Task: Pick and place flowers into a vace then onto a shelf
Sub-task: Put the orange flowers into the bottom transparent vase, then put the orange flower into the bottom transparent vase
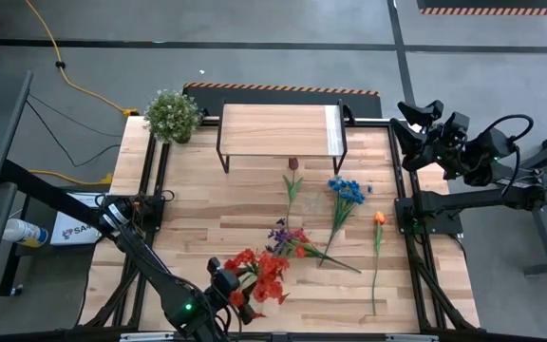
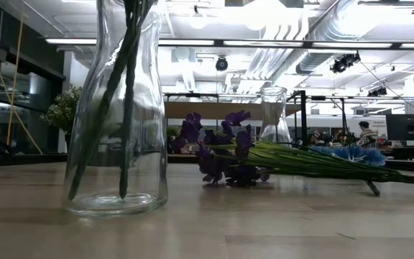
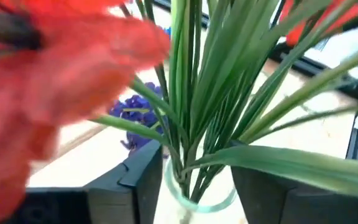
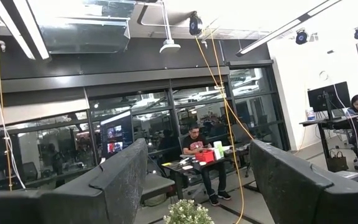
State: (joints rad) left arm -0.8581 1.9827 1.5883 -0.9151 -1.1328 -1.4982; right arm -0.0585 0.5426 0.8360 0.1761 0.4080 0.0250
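Left wrist view, closest of all: found the left gripper (image 3: 194, 177) right over the mouth of the glass vase (image 3: 197, 202), at the near edge of the worktop (image 1: 207, 218). Had its fingers (image 3: 143, 171) let go and spread apart, one on each side of the green stems. Held nothing. In the low view, saw the stems reaching down to the bottom of the vase, so judged the red flowers (image 1: 264, 274) to be safely in.

To do this step well: needed to back straight out. Needed wide fingers, so as not to catch a leaf and tip the glass. Needed to go slowly, with the red blooms hanging so close.

A little farther out, flat on the worktop: the purple flower (image 1: 283, 233), then the orange flower (image 1: 379, 218) and the blue flower (image 1: 347, 190), then the dark maroon flower (image 1: 292, 164). Not yet in the vase, any of them. Best picked up low on the stem, one at a time.

Beyond those, the shelf (image 1: 278, 128), with nothing on top.

Farthest back, at the right corner: the right gripper (image 1: 414, 123), lifted up, waiting, fingers spread and empty.
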